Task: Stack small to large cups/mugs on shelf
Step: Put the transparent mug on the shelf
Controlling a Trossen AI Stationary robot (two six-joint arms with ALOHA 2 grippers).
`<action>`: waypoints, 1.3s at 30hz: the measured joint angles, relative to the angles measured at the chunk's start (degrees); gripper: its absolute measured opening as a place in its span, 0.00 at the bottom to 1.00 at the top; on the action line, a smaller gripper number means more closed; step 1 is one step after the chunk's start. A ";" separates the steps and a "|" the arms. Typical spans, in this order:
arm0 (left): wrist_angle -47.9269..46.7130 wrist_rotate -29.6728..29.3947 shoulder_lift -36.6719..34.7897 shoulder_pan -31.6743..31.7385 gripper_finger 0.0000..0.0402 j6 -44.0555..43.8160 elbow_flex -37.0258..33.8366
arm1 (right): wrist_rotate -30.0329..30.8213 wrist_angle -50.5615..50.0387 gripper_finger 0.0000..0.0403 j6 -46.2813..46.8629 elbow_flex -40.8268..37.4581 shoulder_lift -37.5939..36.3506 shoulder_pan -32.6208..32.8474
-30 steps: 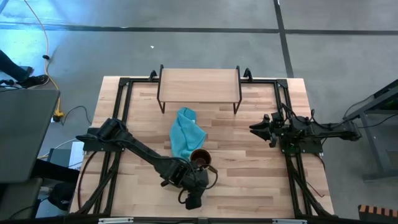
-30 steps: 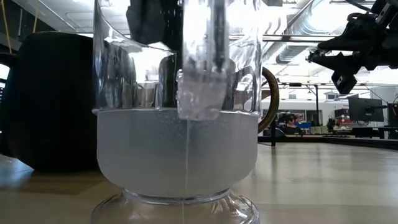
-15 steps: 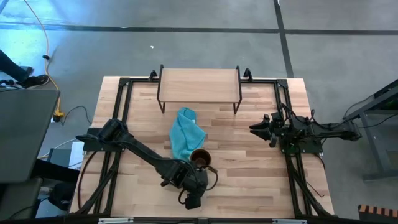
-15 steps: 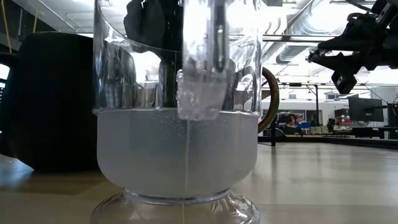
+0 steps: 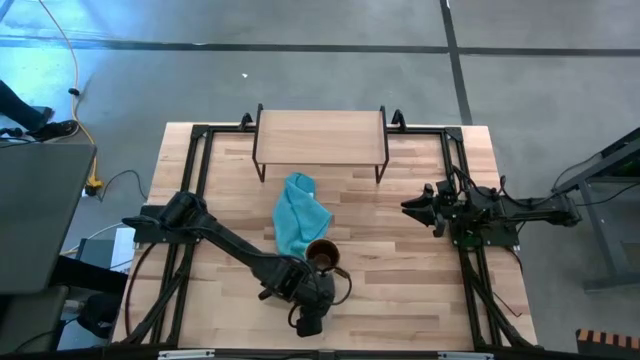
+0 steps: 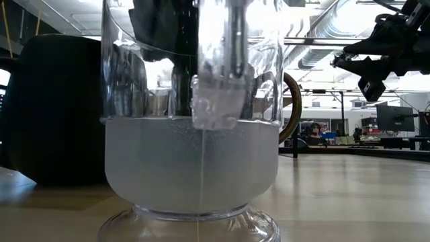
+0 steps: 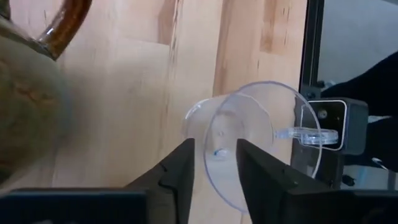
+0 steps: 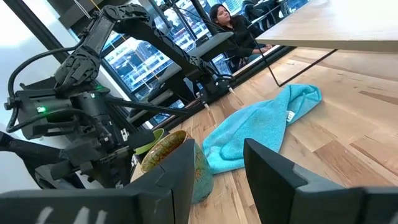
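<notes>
The clear glass cup stands upright near the table's front edge, its base on the wood. My left gripper comes down on it from above, one finger inside the cup and one outside its wall. The olive-tan mug stands just beyond. The dark mug stands beside the cup, and its green inside shows behind the olive mug. The shelf stands at the far edge. My right gripper waits open at the right, above the table. My left gripper straddles the glass cup's wall at the rim, on the side away from the handle, with its fingers pointing down. A gap shows on both sides of the wall. I cannot tell whether a finger touches the glass. The cup stands upright on the table.
A teal-blue cloth lies crumpled between the shelf and the olive mug. Black frame rails run along the table's left and right sides. A person sits in the room beyond the table.
My left gripper has sunk a little over the glass cup. The cup and both mugs have stayed where they were.
</notes>
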 joint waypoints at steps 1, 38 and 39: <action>0.02 -0.45 0.00 0.01 0.23 0.03 0.00 | 0.01 0.00 0.32 -0.02 0.01 0.00 0.00; -2.64 -2.39 -0.39 -0.01 0.00 -4.55 1.59 | -2.58 -0.30 0.32 0.61 0.00 0.00 0.00; -3.40 -2.83 -0.39 -0.01 0.00 -4.27 2.36 | -2.57 -0.30 0.32 0.61 0.00 0.00 -0.02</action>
